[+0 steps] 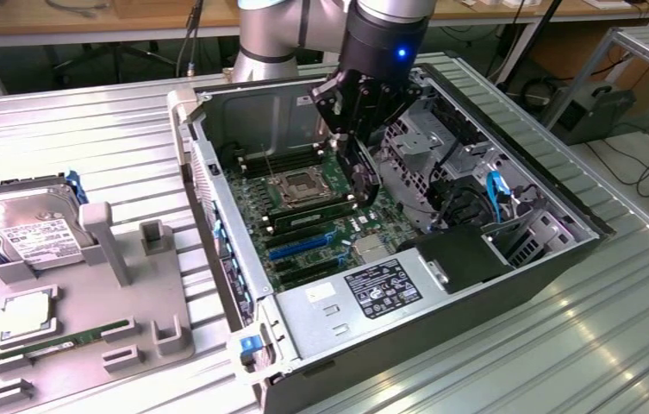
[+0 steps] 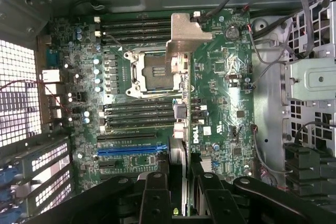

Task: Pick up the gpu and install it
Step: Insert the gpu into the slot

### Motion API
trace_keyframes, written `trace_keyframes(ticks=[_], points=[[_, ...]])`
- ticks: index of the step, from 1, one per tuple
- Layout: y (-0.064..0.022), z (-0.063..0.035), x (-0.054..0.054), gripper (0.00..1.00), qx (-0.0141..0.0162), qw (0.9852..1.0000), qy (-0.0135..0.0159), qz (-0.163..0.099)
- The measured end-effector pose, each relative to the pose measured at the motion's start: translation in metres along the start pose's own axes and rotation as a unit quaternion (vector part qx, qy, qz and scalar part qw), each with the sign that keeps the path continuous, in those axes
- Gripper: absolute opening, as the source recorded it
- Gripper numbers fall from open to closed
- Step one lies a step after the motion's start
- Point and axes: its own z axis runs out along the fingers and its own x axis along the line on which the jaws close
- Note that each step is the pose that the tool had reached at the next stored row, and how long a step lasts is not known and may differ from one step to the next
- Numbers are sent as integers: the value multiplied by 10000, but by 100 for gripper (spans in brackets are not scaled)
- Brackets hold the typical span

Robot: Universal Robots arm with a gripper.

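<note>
One hand (image 1: 354, 136) down inside the open computer case (image 1: 554, 250), closed narrow on the gpu (image 1: 365, 177). Card gripped by one edge, hanging upright below the fingers, above the motherboard (image 1: 301, 220). Contact with the board not possible to judge.

From the wrist: gpu (image 2: 178, 111) edge-on, running straight out from between the two black fingers (image 2: 155, 192). Silver end bracket (image 2: 184, 35) at the far end, in front of the memory slots and next to the empty processor socket (image 2: 149, 72). Blue expansion slot (image 2: 131, 150) just beside the card's line, on the side toward the perforated rear wall of the case. Card not in that slot.

Power supply (image 1: 376, 289) with a black label at the near end of the case.

Outside the case, on the exterior view's left: grey holder block (image 1: 128, 345) resting on the ribbed metal surface (image 1: 94, 129). On or against the block: silver hard drive (image 1: 25, 228) with white label in a blue-clipped caddy, square processor chip (image 1: 28, 312), long green memory stick (image 1: 65, 341) standing on its long edge. All well apart from the hand.
</note>
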Motion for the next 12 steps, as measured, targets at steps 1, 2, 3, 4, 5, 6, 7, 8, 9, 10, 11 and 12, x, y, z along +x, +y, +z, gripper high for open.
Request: trace_keyframes(ticks=[1, 2, 3, 4, 5, 6, 7, 8, 9, 10, 11, 12], points=[[0, 0, 0, 26, -1, 10000, 1, -37], [0, 0, 0, 26, -3, 9999, 4, -122], [0, 0, 0, 26, -4, 9998, 6, -176], [0, 0, 0, 26, -5, 9998, 7, -209], [0, 0, 0, 26, -6, 9997, 8, -240], [0, 0, 0, 26, -7, 9996, 9, -282], [0, 0, 0, 26, -8, 9995, 10, -314], [0, 0, 0, 26, -9, 9994, 11, -345], [0, 0, 0, 26, -9, 9993, 12, -372], [0, 0, 0, 26, -10, 9991, 13, -418], [0, 0, 0, 26, -12, 9989, 15, -466], [0, 0, 0, 26, -13, 9987, 16, -508]])
